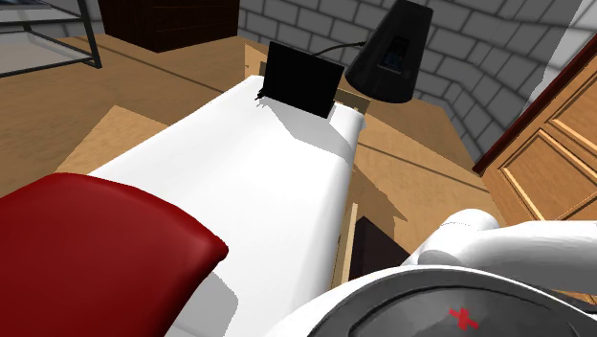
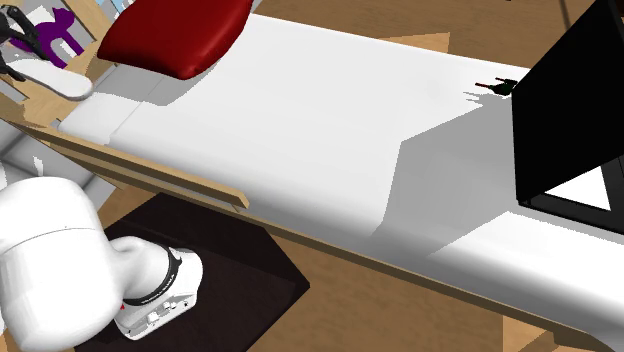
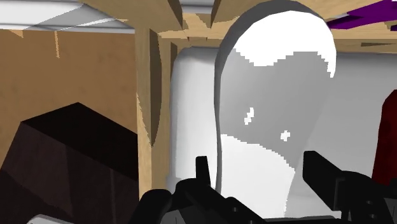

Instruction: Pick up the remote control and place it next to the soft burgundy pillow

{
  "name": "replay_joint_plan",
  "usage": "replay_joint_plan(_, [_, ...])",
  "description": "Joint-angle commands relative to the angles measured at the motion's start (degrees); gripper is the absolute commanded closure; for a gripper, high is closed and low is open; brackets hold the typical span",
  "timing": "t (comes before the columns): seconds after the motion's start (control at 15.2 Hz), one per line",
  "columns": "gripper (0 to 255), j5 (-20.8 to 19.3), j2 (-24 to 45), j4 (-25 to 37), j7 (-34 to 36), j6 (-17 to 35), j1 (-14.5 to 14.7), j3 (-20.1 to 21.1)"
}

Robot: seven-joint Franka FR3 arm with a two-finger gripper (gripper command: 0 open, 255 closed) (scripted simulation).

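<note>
- We see the long white remote control [image 2: 505, 85] lying on the long white bed [image 2: 300, 120], far from a big black box [image 2: 570, 120].
- The soft dark red pillow [image 1: 86, 254] sits at the same end of the bed as the remote.
- The black end effector [image 3: 261, 168] is wide open in the wrist view, with the white remote between its fingers.

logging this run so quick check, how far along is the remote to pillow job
Nothing looks done: the remote control lies on the white bed below the gripper, at the burgundy pillow's end. In hand: nothing, the gripper is open and empty. Left: reach it, grasp, carry, set it by the pillow.
</note>
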Motion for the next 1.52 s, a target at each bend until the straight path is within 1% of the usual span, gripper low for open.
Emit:
replay_joint_plan(0.0, [255, 0.7, 0.0, -0.8, -0.2, 1.5, -0.3, 1.3])
replay_joint_plan(0.66, [255, 3.8, -0.2, -5.5, -1.5, 8.0, -2.2, 7.0])
replay_joint_plan(1.39, [255, 7.9, -0.4, -9.1, -3.4, 15.1, -6.2, 15.1])
replay_joint_plan(1.45, [255, 7.8, -0.3, -9.1, -3.4, 15.1, -6.2, 15.1])
